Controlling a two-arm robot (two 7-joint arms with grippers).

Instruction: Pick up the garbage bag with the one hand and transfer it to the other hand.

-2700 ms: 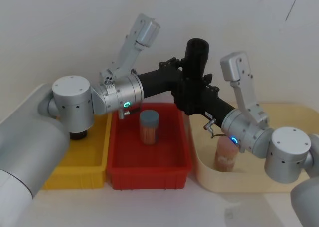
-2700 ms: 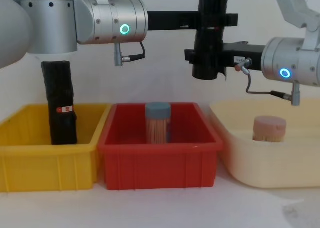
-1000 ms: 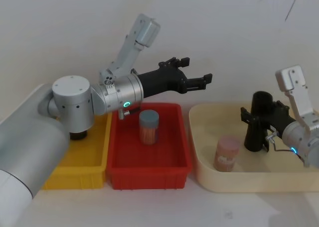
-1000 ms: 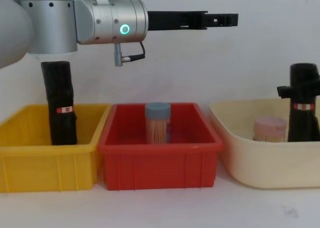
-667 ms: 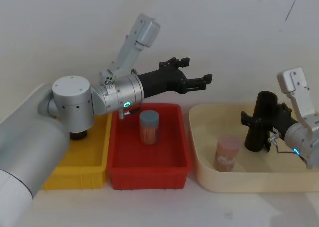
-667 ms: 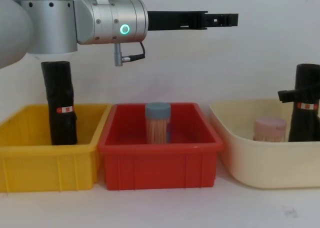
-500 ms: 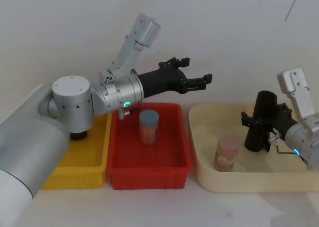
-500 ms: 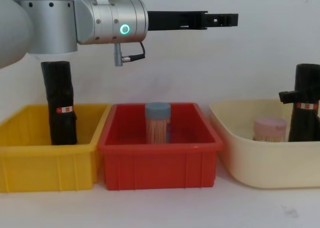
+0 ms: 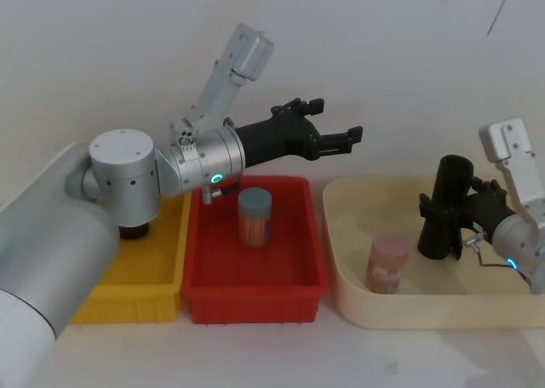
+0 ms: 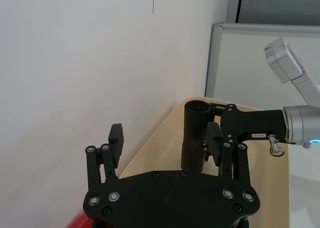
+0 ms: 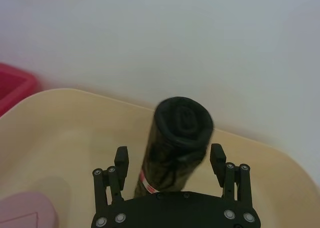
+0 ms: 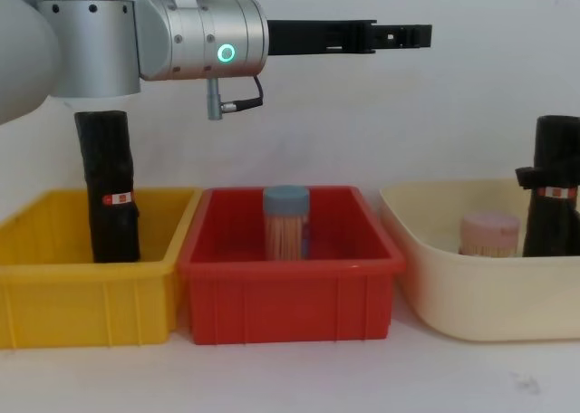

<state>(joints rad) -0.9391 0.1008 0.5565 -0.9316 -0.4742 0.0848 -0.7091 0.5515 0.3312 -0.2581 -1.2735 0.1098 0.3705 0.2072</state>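
The bag (image 9: 444,208) stands upright in the cream tub (image 9: 345,296) at the right of the head view, just beside a pink-lidded jar (image 9: 387,261). In the chest view it sits at the far right edge, its red-and-white label facing forward.

The right gripper (image 9: 449,208) is level with the bag's middle. In the right wrist view its 2 fingers (image 11: 121,160) stand apart on either side of the roll, with a visible gap on each side, so they look to have let go, with the bag resting on the tub floor.

The left gripper (image 9: 334,124) hangs high above the back of the red bin (image 9: 255,301), near the centre of the head view. Its fingers are spread and hold nothing, which the left wrist view also shows.

A 2nd black roll (image 12: 109,187) stands in the yellow bin (image 12: 82,300) at the left of the chest view, and a jar with a blue lid (image 9: 254,216) stands in the red bin.

Judged from this, the transfer itself looks done: the bag is on the right side and the left gripper is empty. All that seems left is for the right arm to draw back clear of the roll without tipping it.
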